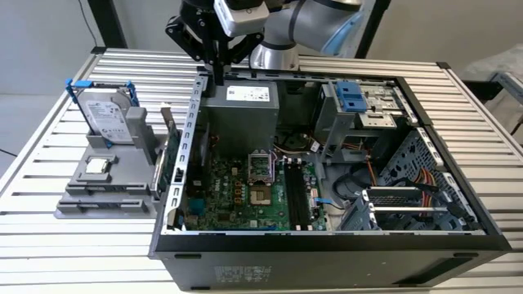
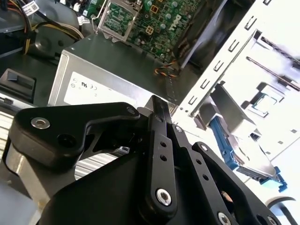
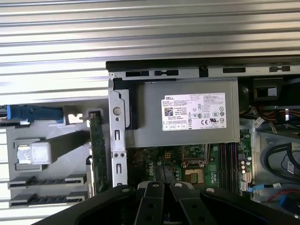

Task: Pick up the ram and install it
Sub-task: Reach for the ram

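The tool [image 1: 218, 78] hangs over the far corner of the open computer case [image 1: 327, 248], tips pressed together, nothing between them, just above the grey power supply [image 1: 239, 107]. And the ram [image 1: 173, 150]? It stands on edge in the grey holder [image 1: 106, 199] on the table [image 1: 49, 257], just beside the case's outer wall, apart from the tool.

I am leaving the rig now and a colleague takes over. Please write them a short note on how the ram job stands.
Pincer: shut, empty, over the edge of the case by the power supply.
Ram: upright in the grey holder, just outside the case.
Memory slots: empty.
Done: nothing yet.
Left: pick-up and install.
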Tool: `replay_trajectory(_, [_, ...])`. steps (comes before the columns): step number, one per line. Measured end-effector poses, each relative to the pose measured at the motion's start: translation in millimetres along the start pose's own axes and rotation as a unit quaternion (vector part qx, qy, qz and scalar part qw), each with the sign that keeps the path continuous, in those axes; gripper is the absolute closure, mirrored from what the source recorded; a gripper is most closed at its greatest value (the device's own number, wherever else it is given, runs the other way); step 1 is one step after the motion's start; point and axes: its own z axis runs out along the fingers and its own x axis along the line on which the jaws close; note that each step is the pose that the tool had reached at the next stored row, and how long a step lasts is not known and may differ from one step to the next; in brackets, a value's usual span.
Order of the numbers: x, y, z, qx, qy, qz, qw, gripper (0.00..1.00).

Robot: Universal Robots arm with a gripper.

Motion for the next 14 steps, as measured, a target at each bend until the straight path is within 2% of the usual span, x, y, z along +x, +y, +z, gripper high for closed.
replay_trajectory(14, [14.8,-1.1,-0.4,0.0002,0.0024,0.000,1.0000,1.00])
